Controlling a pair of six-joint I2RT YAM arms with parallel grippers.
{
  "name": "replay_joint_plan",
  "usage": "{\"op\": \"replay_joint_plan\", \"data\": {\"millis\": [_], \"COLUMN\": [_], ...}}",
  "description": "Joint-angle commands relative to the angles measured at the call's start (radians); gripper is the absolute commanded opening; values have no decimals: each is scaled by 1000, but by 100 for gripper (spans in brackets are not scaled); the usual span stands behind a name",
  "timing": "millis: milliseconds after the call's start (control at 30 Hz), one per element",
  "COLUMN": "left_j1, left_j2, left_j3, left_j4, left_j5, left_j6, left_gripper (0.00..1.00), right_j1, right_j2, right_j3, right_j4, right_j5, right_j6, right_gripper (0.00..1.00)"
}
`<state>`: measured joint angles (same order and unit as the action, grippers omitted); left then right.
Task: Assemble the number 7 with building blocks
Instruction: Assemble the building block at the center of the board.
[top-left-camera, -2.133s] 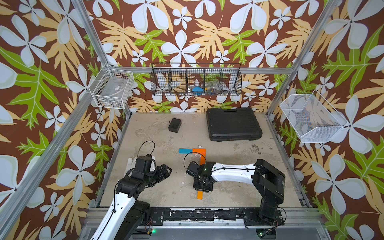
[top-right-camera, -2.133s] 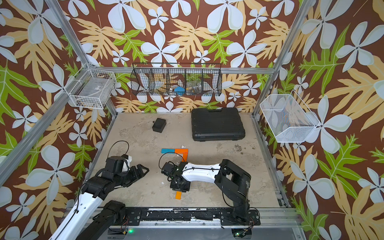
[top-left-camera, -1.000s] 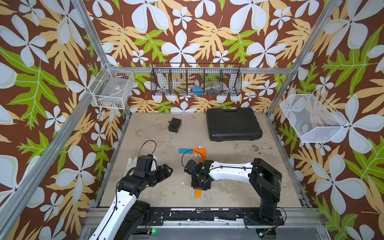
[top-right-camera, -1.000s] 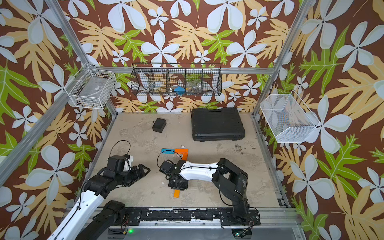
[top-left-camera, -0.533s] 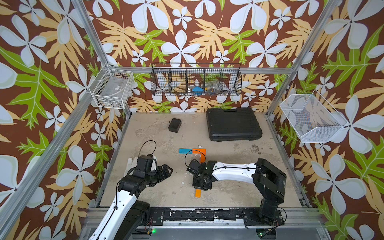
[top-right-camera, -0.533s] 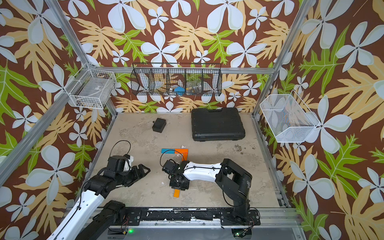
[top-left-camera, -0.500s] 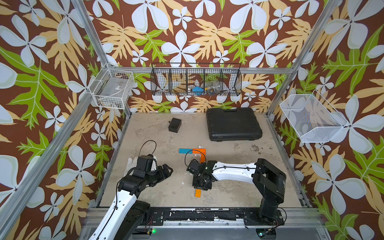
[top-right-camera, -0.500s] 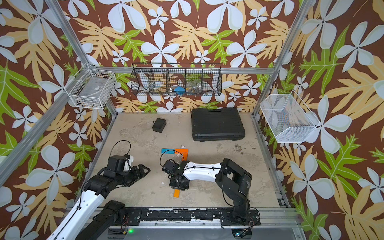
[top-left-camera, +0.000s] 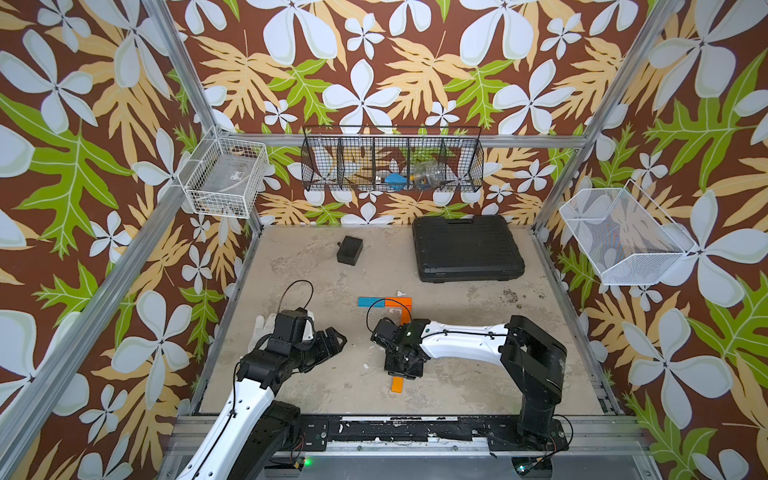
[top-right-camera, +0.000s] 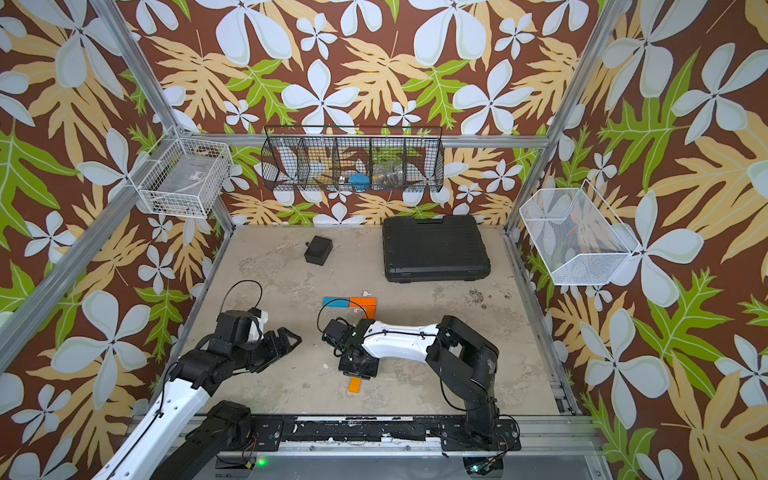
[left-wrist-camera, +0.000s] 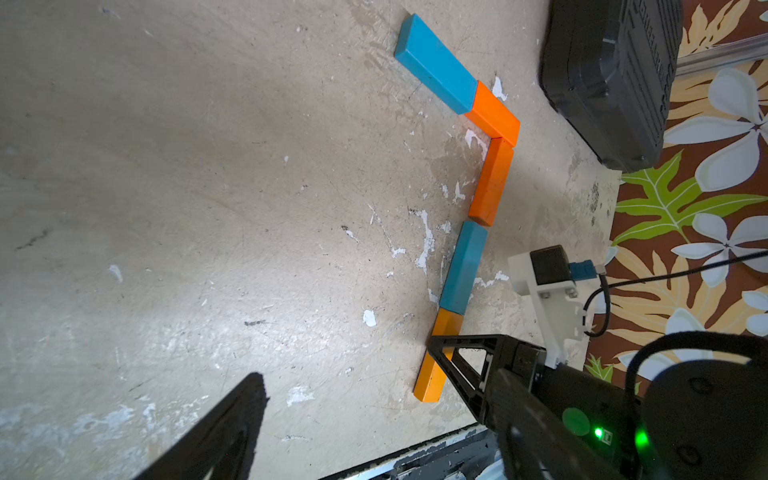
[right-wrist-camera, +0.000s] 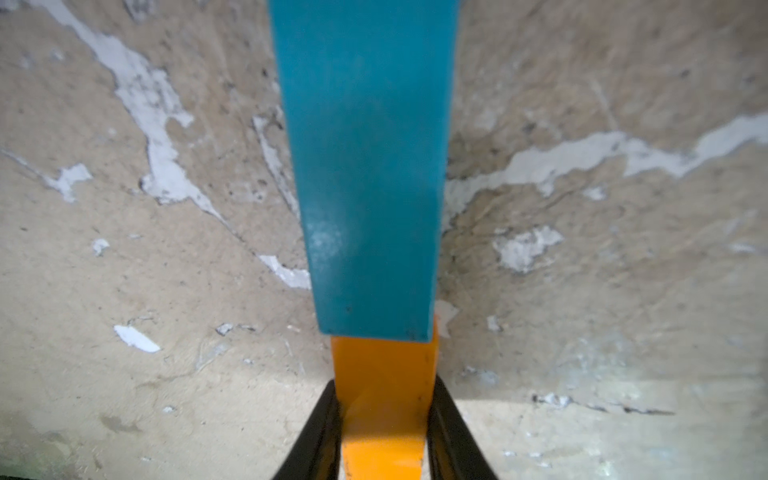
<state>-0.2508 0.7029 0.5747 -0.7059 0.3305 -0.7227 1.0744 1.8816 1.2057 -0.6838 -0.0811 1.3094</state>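
Right claw (right-wrist-camera: 384, 390) around orange block (right-wrist-camera: 384, 436)

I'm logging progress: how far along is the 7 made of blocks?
Done: a flat light blue bar and a flat orange corner bar form the top stroke; a second orange bar and second blue bar start the stem. In hand: right gripper shut on the last orange bar, at the stem's foot. Remaining: release and withdraw; left gripper is open, empty.
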Motion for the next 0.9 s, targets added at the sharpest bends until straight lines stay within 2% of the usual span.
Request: {"op": "replay_joint_plan", "data": {"millis": [0, 867], "left_j1": [0, 0], "left_j2": [2, 16], "left_j3": [1, -3], "left_j4": [13, 33], "left_j5": [7, 10], "left_j6": [14, 5], "left_gripper": [87, 87], "right_j1": [-2, 5], "right_j2": [7, 69], "right_j3": [5, 34], "right_j4": [-75, 16], "right_j5": [75, -18], "right_j6": [11, -72], "right_gripper": [29, 29]}}
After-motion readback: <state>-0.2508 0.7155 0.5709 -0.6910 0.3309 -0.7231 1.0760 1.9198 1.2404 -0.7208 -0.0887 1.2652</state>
